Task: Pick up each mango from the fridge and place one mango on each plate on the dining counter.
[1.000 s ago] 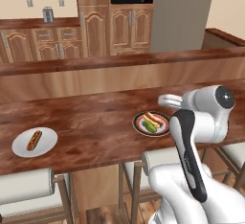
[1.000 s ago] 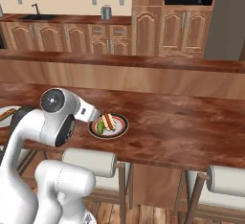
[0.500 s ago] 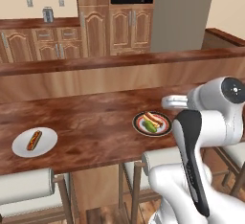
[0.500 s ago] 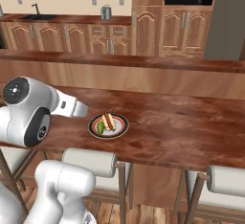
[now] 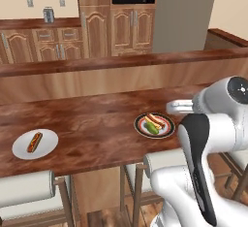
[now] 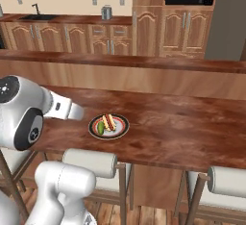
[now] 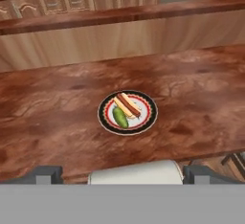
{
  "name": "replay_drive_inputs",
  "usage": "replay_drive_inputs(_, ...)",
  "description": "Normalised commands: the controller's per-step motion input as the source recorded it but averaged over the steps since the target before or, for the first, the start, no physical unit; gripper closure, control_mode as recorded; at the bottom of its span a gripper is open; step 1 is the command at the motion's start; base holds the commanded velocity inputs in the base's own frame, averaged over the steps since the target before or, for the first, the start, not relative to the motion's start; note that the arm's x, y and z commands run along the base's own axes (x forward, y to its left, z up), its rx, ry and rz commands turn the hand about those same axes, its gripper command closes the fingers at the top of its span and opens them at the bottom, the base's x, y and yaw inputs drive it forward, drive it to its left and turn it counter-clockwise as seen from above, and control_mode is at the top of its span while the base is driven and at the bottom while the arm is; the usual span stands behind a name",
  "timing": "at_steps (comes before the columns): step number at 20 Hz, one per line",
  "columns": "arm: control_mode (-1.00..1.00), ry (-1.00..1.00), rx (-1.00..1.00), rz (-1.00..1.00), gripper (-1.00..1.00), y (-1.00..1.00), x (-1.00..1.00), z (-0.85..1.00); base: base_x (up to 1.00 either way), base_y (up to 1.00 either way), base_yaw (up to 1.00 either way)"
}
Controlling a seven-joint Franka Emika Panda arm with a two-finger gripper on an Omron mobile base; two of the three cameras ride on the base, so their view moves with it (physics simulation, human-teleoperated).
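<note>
Our gripper [image 7: 122, 177] hangs wide open and empty, the dark-rimmed plate [image 7: 128, 112] with its green mango [image 7: 120, 117] straight ahead on the surface [image 7: 57, 113].

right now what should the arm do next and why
Probably pull back and head for the fridge to fetch the second mango: the dark-rimmed plate already holds a green mango, the gripper is open and empty, and the white plate has no mango.

Surface: the dining counter [image 5: 97, 119], glossy reddish-brown wood.
Near front edge, left: white plate [image 5: 35, 144].
Near front edge, more right: dark-rimmed plate [image 5: 154, 125].
</note>
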Motion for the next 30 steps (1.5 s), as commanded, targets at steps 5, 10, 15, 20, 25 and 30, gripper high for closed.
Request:
replay_drive_inputs(5,1.00,-0.12,-0.01,0.00,-1.00,0.06,-0.55,-0.08,-0.40,0.14,0.00)
replay_drive_inputs(10,1.00,0.00,0.00,0.00,-1.00,0.00,0.00,0.00,-0.85,0.73,0.23)
replay_drive_inputs(15,1.00,0.00,0.00,0.00,-1.00,0.00,0.00,0.00,-0.50,0.88,0.47)
replay_drive_inputs(20,1.00,0.00,0.00,0.00,-1.00,0.00,0.00,0.00,-0.30,0.87,0.58)
replay_drive_inputs(25,1.00,0.00,0.00,0.00,-1.00,0.00,0.00,0.00,-0.06,0.75,0.61)
replay_drive_inputs(30,1.00,0.00,0.00,0.00,-1.00,0.00,0.00,0.00,0.47,0.52,0.49)
